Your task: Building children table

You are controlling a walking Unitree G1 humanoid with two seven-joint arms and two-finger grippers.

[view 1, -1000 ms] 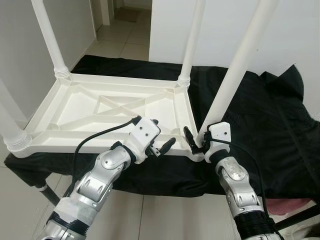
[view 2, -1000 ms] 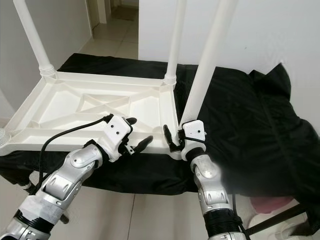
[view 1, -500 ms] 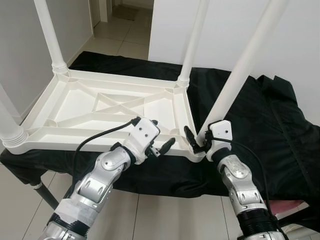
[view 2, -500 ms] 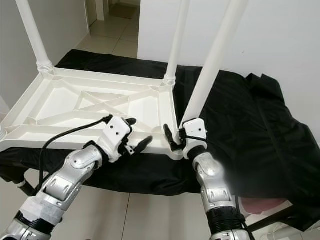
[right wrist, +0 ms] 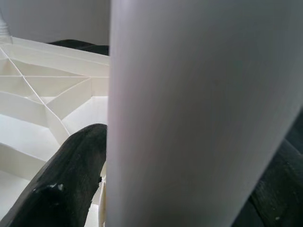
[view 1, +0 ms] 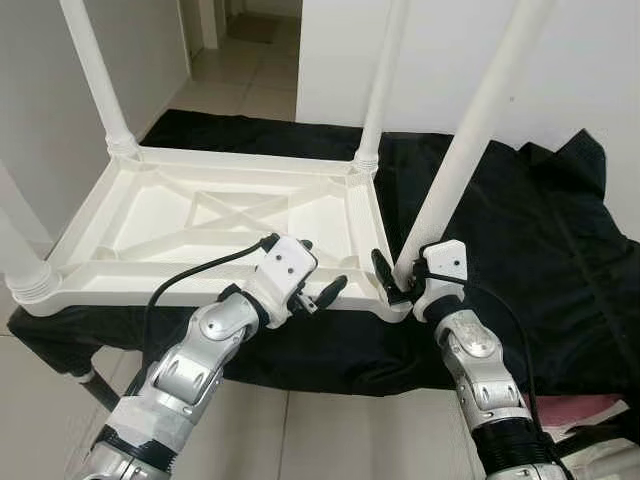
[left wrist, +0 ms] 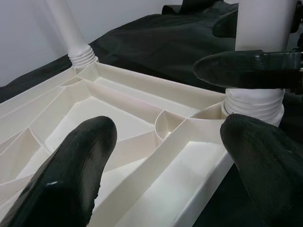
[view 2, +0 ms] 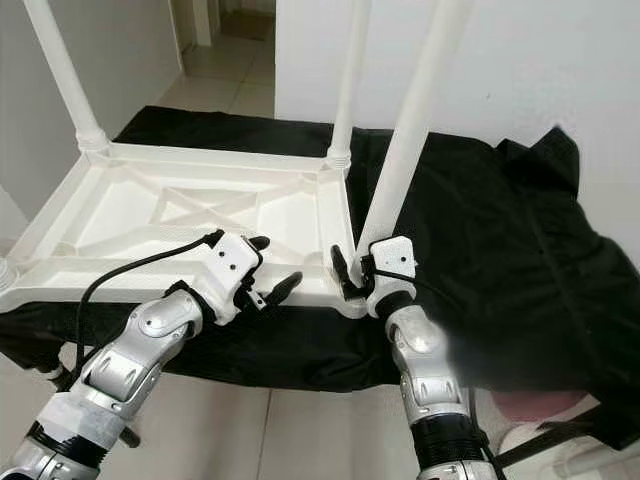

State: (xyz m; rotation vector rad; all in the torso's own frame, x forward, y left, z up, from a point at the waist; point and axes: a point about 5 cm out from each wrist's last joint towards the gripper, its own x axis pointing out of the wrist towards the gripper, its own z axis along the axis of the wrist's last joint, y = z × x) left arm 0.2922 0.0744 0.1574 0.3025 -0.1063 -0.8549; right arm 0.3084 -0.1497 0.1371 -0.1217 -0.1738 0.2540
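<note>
Left eye view: right gripper (view 1: 396,283) clamps table leg (view 1: 470,145); left gripper (view 1: 318,272) spread above tabletop (view 1: 200,225).

Both head eyes look forward and down on the upturned table (view 1: 215,215). Each wrist camera sits close, sharing the leg (left wrist: 259,28) at four o'clock.

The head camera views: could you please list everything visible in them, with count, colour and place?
Table top: one, white, upside down on the black cloth, ribbed underside up.
Table legs: four, white, standing up from the top's corners.
Black cloth: one, draped over the work surface under the table.
Floor tiles: pale, beyond the cloth toward a doorway.
Wall: white, behind the table.
Pink item: one, low on the robot's right, too hidden to identify.
Left gripper: black fingers open over the top's near edge.
Right gripper: closed around the near right leg's base.
</note>
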